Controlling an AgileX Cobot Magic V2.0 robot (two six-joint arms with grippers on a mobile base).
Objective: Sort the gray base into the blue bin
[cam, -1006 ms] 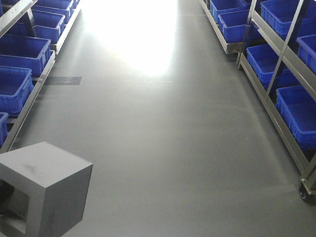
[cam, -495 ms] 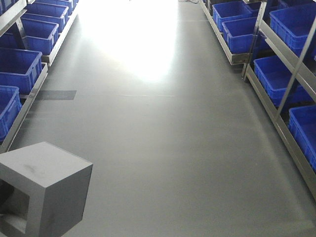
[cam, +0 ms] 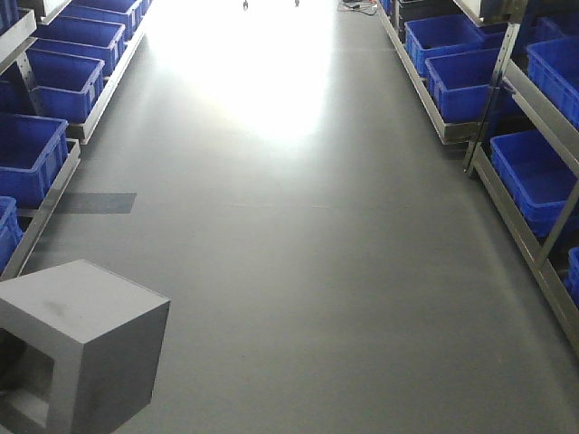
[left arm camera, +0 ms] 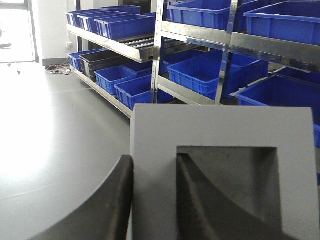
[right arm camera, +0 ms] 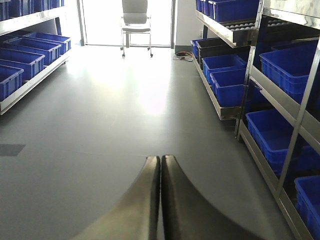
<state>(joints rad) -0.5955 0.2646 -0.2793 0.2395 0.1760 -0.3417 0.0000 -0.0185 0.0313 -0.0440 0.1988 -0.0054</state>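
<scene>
The gray base (cam: pixel 81 344) hangs at the lower left of the front view, its square recessed window facing down-left. In the left wrist view the gray base (left arm camera: pixel 220 130) fills the lower right. My left gripper (left arm camera: pixel 154 157) is shut on the window's side wall, with one finger outside and one inside the recess. My right gripper (right arm camera: pixel 160 157) is shut with nothing in it, above bare floor. Blue bins (cam: pixel 32 154) line the racks on both sides; I cannot tell which one is the blue bin of the task.
Metal racks with blue bins (cam: pixel 534 172) border a gray floor aisle on the left and right. A dark patch (cam: pixel 95 203) marks the floor at left. A chair (right arm camera: pixel 136 20) stands at the aisle's far end. One black bin (left arm camera: pixel 100 59) sits among the blue ones.
The view has moved forward along the aisle: the floor patch and the racks slid toward me and outward. The gray base keeps its place in the view, still held.
</scene>
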